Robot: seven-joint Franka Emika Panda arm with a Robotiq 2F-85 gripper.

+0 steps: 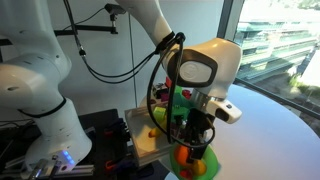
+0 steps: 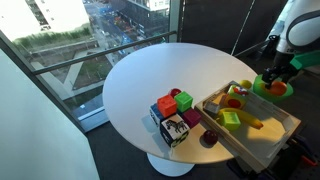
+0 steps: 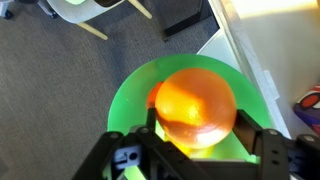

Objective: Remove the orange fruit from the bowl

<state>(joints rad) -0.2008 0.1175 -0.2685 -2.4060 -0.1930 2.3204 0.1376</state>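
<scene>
Orange [image 3: 195,100] is sitting over centre of bowl [image 3: 128,95] in wrist view, between gripper [image 3: 197,135] fingers [image 3: 150,128]. Jaws are standing part-closed, pressing on both sides of orange, i.e. gripping it. Can't tell if orange is clearing bowl floor. In ext. views gripper [image 1: 190,140] is hanging right above bowl [image 2: 260,88], which is sitting just beside tray [image 2: 240,143] on table [image 2: 140,80].

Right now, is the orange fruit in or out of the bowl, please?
In: the orange fruit shows inside the bowl rim, the gripper straddling it; lifted, cannot tell.
</scene>
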